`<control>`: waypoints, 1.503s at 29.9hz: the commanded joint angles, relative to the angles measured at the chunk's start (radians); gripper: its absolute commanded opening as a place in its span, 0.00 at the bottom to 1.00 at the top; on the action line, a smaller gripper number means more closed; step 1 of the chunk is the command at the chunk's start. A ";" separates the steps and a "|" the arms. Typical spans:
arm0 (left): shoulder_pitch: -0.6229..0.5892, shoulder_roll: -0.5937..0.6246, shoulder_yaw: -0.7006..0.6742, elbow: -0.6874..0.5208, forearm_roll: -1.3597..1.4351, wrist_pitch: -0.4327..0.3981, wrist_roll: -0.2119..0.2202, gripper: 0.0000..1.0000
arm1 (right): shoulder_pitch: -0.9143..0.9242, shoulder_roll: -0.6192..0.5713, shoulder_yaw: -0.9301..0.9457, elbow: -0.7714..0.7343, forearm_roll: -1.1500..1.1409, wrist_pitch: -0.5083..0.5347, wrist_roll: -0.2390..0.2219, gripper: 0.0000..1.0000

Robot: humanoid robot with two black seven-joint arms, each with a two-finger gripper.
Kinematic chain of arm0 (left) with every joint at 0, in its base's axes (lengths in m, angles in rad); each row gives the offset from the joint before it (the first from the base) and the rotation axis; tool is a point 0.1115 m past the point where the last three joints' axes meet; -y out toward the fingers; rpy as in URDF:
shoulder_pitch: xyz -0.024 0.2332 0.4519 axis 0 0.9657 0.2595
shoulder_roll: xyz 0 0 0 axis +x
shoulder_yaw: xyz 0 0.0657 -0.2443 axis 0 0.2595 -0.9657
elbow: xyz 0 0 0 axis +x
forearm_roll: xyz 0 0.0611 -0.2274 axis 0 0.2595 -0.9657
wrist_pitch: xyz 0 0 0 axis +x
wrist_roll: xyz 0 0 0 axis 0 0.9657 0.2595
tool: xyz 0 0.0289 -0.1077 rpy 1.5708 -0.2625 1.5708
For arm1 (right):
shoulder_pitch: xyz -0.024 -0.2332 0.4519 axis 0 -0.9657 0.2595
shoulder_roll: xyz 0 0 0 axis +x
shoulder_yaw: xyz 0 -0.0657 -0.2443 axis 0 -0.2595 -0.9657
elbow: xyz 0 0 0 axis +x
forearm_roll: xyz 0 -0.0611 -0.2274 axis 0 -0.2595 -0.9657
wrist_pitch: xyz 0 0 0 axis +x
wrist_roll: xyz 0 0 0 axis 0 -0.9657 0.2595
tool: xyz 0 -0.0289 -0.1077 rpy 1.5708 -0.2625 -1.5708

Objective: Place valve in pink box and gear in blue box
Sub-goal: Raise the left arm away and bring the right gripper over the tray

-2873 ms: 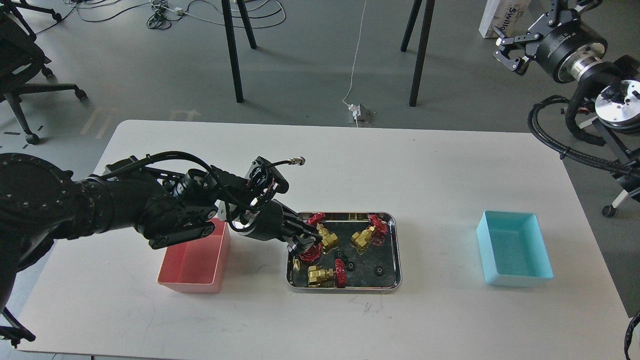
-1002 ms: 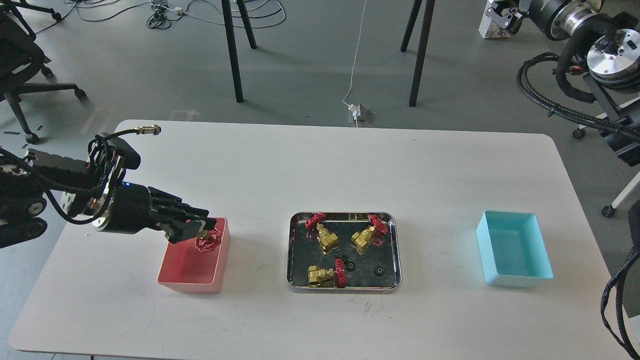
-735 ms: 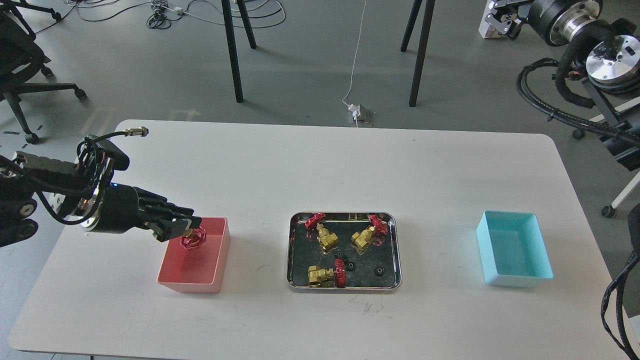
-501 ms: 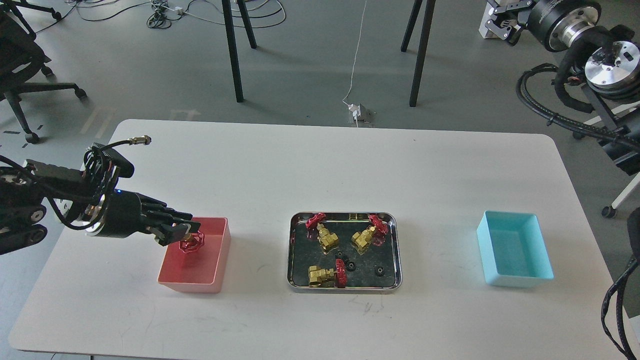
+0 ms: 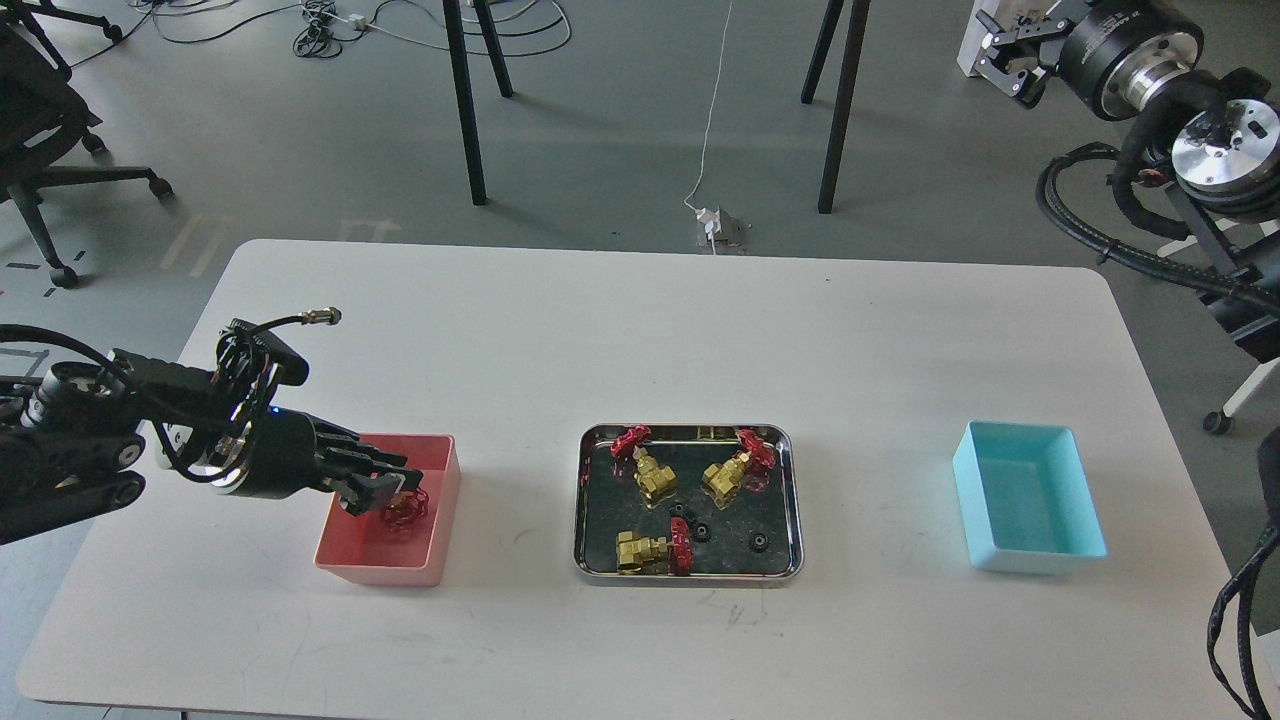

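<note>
My left gripper [image 5: 388, 497] reaches down into the pink box [image 5: 375, 572] from the left and is shut on a valve [image 5: 406, 510], whose red handwheel shows just past the fingertips, low inside the box. Three more valves [image 5: 652, 474] lie in the steel tray [image 5: 688, 579] at the table's middle, with a few tiny black gears [image 5: 758, 542] between them. The blue box [image 5: 1030, 500] stands empty at the right. My right gripper [image 5: 1008, 62] is open and empty, high off the table at the top right.
The white table [image 5: 660, 330] carries only the two boxes and the tray. Black table and stand legs [image 5: 465, 100] and cables stand on the floor behind it. An office chair [image 5: 40, 130] is at the far left.
My left gripper carried a valve from the tray leftward to the pink box and has now lowered it inside. The right arm shifted slightly at the top right.
</note>
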 commanded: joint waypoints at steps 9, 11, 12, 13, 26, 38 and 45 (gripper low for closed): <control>0.004 -0.007 -0.001 0.011 -0.007 0.000 0.000 0.48 | -0.014 -0.002 0.000 0.002 0.000 0.000 0.000 0.99; 0.002 -0.007 -0.004 0.011 -0.007 -0.002 0.000 0.52 | -0.017 -0.003 -0.008 0.002 -0.002 0.000 0.001 0.99; 0.002 -0.007 -0.013 0.010 -0.009 -0.002 0.000 0.55 | -0.019 -0.003 -0.012 0.003 -0.006 0.001 0.002 1.00; 0.002 -0.007 -0.035 0.010 -0.015 -0.006 0.000 0.59 | -0.022 -0.003 -0.017 0.005 -0.020 0.001 0.003 1.00; 0.042 -0.056 -0.581 -0.108 -0.819 -0.118 0.000 0.80 | 0.025 -0.149 -0.504 0.468 -0.940 0.148 0.011 0.99; 0.294 -0.349 -1.027 -0.104 -1.161 -0.302 0.000 0.83 | 0.428 -0.136 -1.074 0.827 -1.132 0.337 -0.072 0.95; 0.351 -0.404 -1.040 -0.104 -1.161 -0.299 0.000 0.84 | 0.425 0.050 -1.267 0.824 -1.394 0.337 -0.074 0.65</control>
